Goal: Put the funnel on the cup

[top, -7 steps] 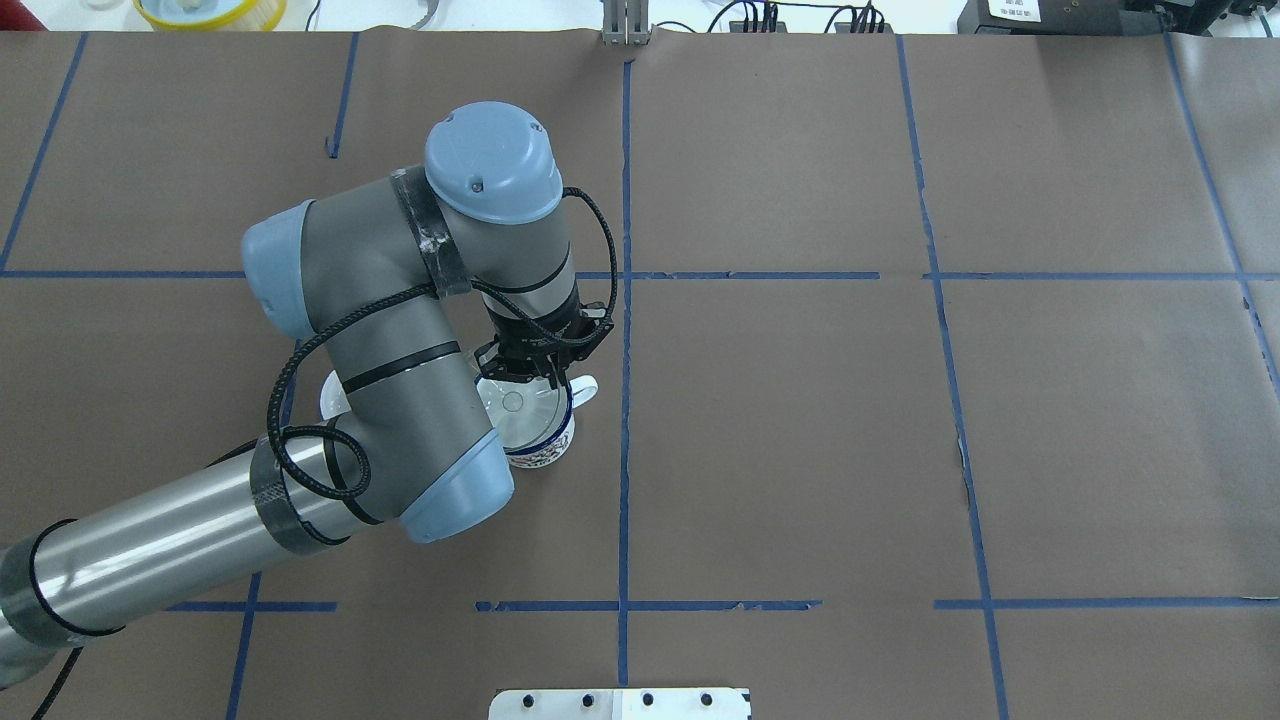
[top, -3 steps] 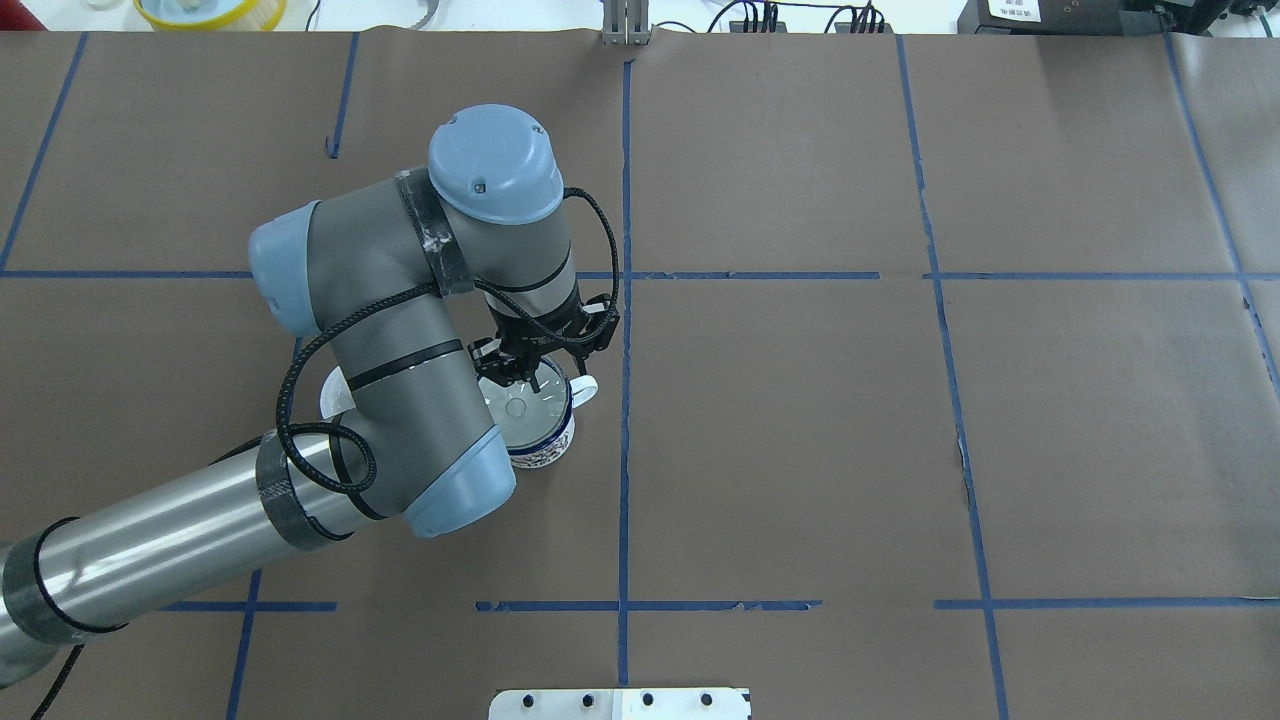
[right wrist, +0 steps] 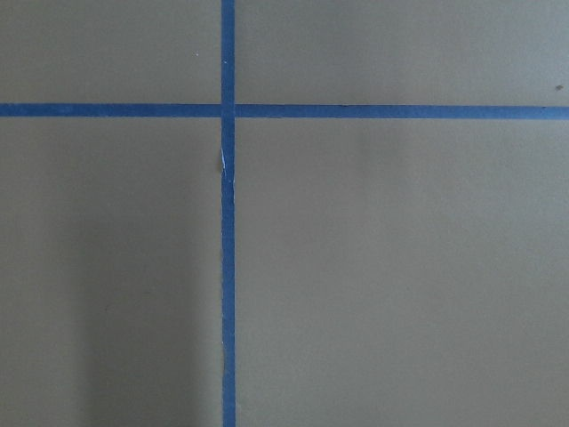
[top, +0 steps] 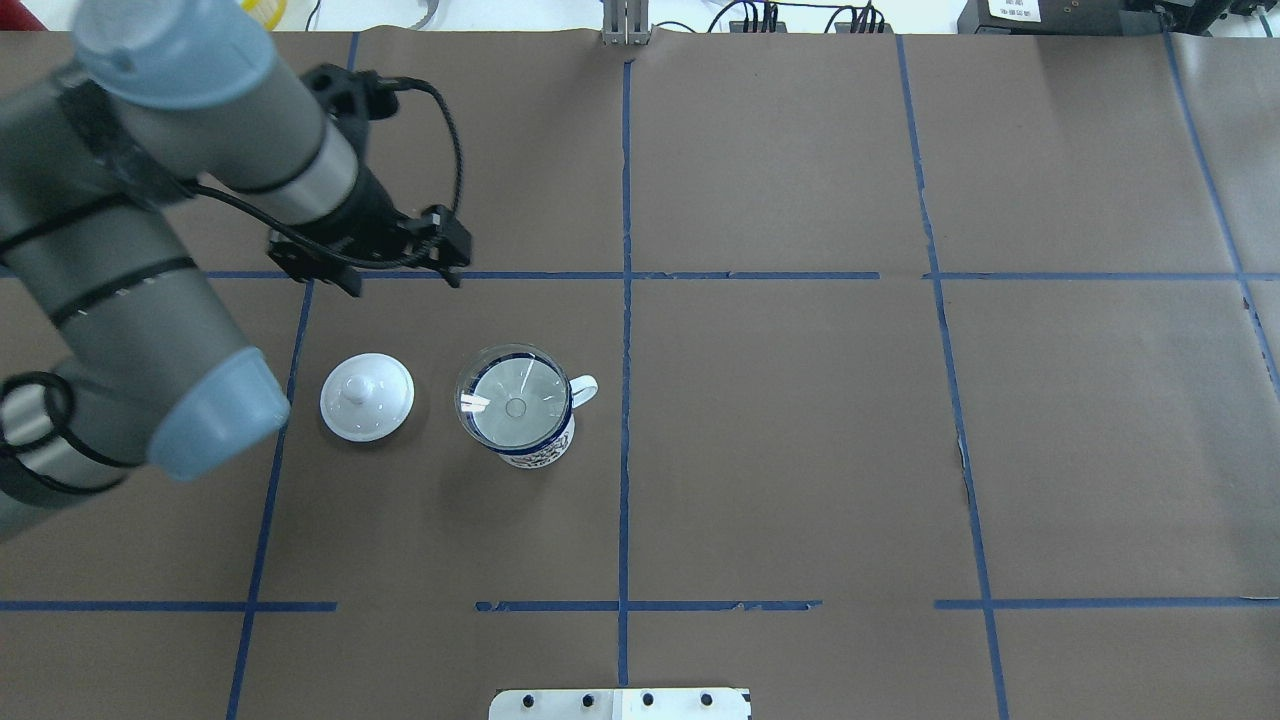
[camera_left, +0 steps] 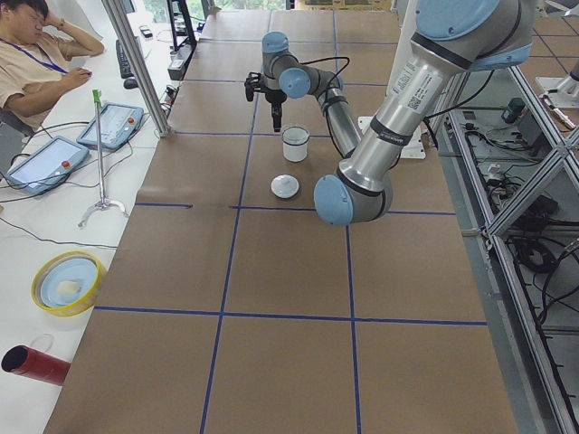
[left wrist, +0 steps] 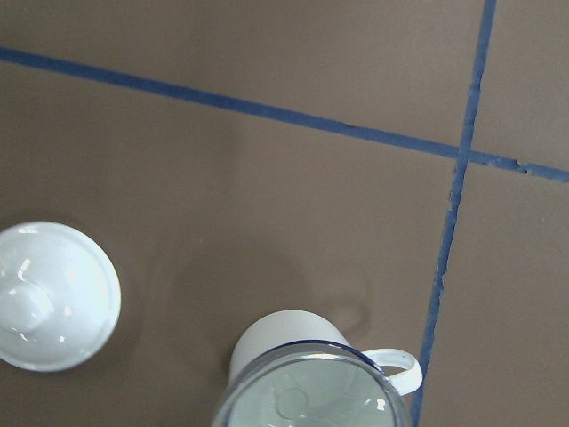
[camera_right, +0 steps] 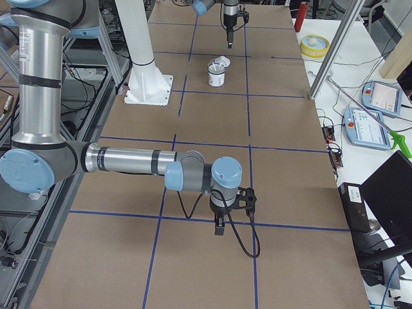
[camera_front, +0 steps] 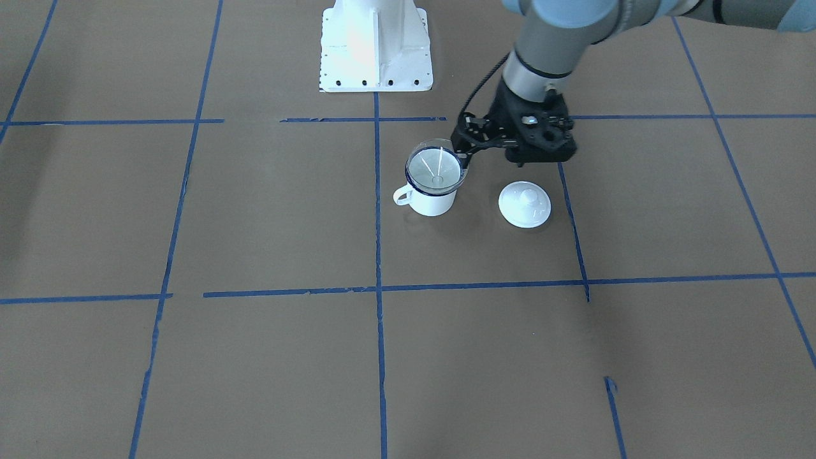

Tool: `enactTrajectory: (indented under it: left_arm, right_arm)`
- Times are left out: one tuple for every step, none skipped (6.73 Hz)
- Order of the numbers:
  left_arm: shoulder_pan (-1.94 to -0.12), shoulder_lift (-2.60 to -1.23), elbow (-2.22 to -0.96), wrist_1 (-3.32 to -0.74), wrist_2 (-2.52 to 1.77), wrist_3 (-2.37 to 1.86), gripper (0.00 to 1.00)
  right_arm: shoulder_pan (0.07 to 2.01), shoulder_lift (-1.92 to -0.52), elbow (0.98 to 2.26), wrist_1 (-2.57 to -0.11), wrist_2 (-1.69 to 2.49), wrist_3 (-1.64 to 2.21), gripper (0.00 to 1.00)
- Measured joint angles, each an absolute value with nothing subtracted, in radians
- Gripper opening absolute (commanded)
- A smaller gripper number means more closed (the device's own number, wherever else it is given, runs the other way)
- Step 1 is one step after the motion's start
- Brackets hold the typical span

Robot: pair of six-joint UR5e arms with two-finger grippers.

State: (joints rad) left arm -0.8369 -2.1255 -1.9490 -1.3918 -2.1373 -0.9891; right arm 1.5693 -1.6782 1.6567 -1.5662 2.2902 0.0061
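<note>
Brown counter (top: 800,450) gridded with blue tape (top: 624,500). At the upper left of the overhead frame, the left claw (top: 405,282) hangs spread wide and empty; the right claw (camera_right: 219,226) is also spread wide. Centre-left stands a white cup (top: 540,452) with a dark blue rim, and a clear funnel (top: 515,405) is seated in its mouth.

A small clear funnel (top: 515,395) sits upright in the mouth of a white enamel cup (top: 540,455), its wall standing above the dark blue rim. The cup stands upright on the desk (top: 800,450), about halfway between the near and far edges and a little left of centre, well clear of every corner. Its small white loop handle points towards the right edge.
</note>
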Motion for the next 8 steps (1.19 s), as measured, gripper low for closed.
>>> enactTrajectory:
  left_arm:
    - [-0.958, -2.043, -1.963, -1.393, -2.199, -0.773, 1.0]
    - [-1.087, -1.958, -1.954, -1.394, -2.249, -0.554, 1.0]
    - [-1.227, -1.878, -1.901, -1.394, -2.309, -0.349, 1.0]
    - [-1.351, -1.805, -1.814, -1.394, -2.377, -0.196, 1.0]
    - [-1.432, -1.735, -1.725, -1.396, -2.418, -0.093, 1.0]
    - [-1.477, -1.676, -1.655, -1.405, -2.431, -0.01, 1.0]
    - [-1.516, -1.621, -1.612, -1.42, -2.437, 0.075, 1.0]
    - [-1.544, -1.575, -1.599, -1.426, -2.436, 0.127, 1.0]
  right_arm:
    - [1.569, -1.678, 1.657, -1.566, 2.29, 0.006, 1.0]
    - [1.569, -1.678, 1.657, -1.566, 2.29, 0.006, 1.0]
    - [1.569, -1.678, 1.656, -1.566, 2.29, 0.006, 1.0]
    - [1.569, -1.678, 1.656, -1.566, 2.29, 0.006, 1.0]
    - [1.569, -1.678, 1.656, -1.566, 2.29, 0.006, 1.0]
    - [1.569, -1.678, 1.656, -1.566, 2.29, 0.006, 1.0]
    - [1.569, -1.678, 1.656, -1.566, 2.29, 0.006, 1.0]
    - [1.569, -1.678, 1.657, -1.566, 2.29, 0.006, 1.0]
